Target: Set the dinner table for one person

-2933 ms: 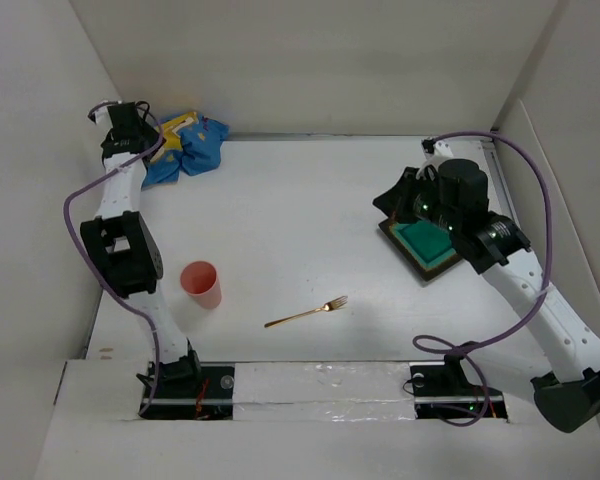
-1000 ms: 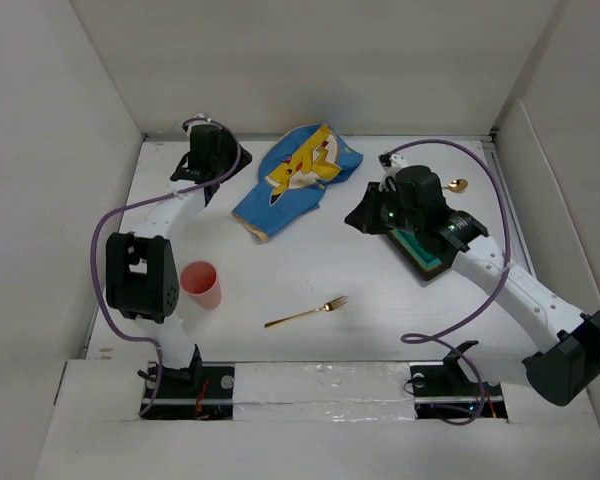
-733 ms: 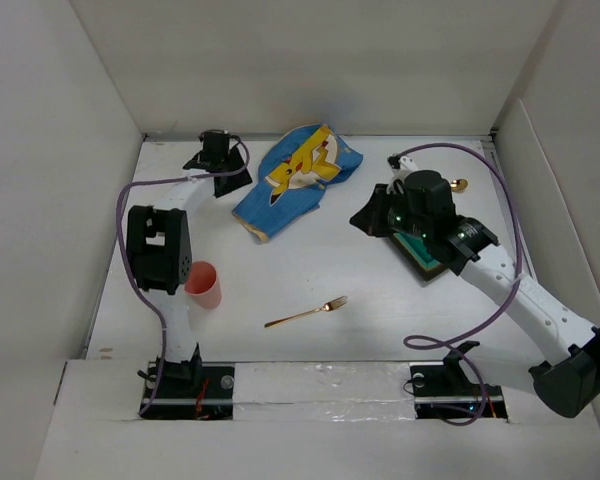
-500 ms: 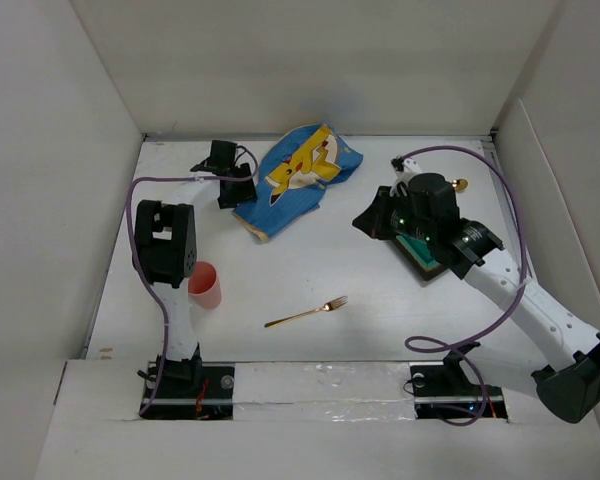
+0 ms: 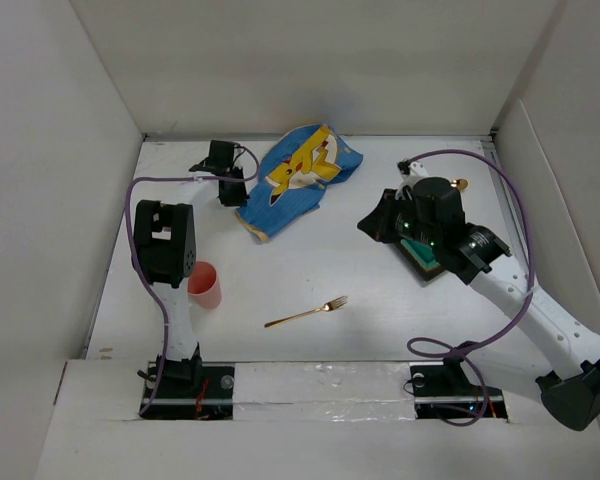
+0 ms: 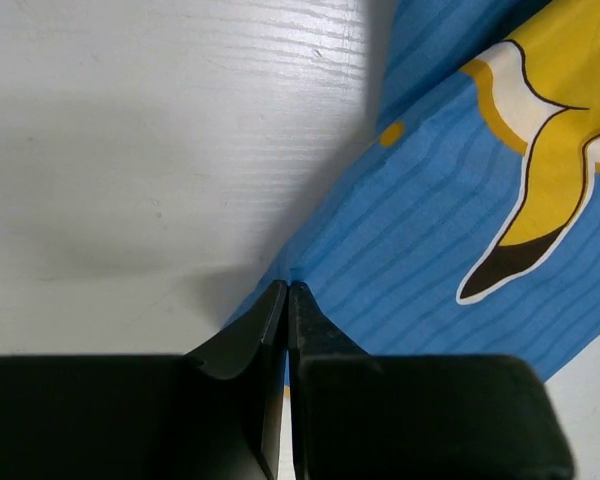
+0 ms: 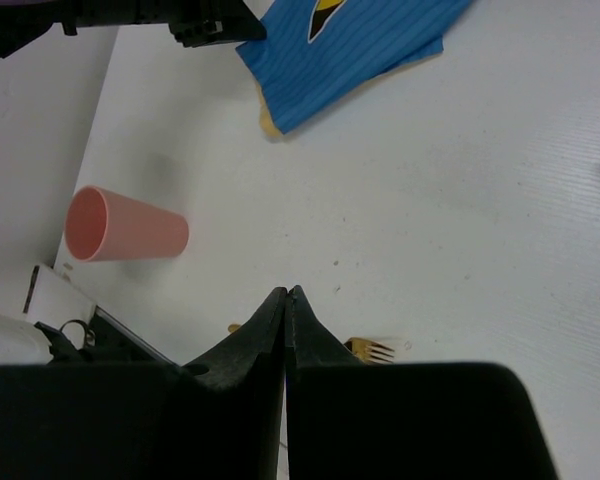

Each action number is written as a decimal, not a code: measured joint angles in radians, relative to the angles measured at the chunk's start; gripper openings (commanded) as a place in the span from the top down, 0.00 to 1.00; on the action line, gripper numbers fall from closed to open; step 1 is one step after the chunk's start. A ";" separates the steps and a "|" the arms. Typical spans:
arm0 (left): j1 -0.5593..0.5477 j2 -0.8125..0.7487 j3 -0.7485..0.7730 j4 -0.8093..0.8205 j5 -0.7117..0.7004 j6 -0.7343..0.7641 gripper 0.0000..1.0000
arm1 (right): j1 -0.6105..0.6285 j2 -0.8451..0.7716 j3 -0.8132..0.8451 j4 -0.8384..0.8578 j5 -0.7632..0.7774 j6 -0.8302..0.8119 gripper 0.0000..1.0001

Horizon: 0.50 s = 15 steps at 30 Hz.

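Top external suggests setting barely begun: the dinner table (image 5: 380, 330) fills the workspace, blue cartoon mat (image 5: 298, 178) spread far-centre, pink cup (image 5: 204, 286), gold fork (image 5: 307, 314) and spoon (image 5: 458, 184) lying apart from it. Left gripper (image 6: 286, 290) fingers together at the mat's edge; right gripper (image 7: 285, 295) fingers together, empty

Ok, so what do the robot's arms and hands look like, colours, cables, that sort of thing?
Both arms are built alike: the left arm and right arm have white tubular links with bulky black joint housings. A purple cable loops loosely along each. The left hand and right hand are matte black, with two fingers tapering to thin tips.
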 measured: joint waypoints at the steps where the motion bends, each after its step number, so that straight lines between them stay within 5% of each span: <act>1: 0.000 0.000 0.000 -0.003 0.001 0.001 1.00 | 0.001 0.000 0.000 0.000 0.001 0.000 0.93; 7: 0.000 0.003 0.140 -0.120 0.036 -0.008 1.00 | 0.001 0.037 0.012 0.004 0.024 -0.001 0.89; 13: -0.009 0.044 0.720 -0.197 0.118 -0.066 1.00 | -0.026 0.206 0.175 0.024 0.058 0.002 0.89; 15: -0.022 0.000 0.797 -0.138 0.175 -0.097 1.00 | -0.041 0.262 0.260 0.041 0.075 0.008 0.89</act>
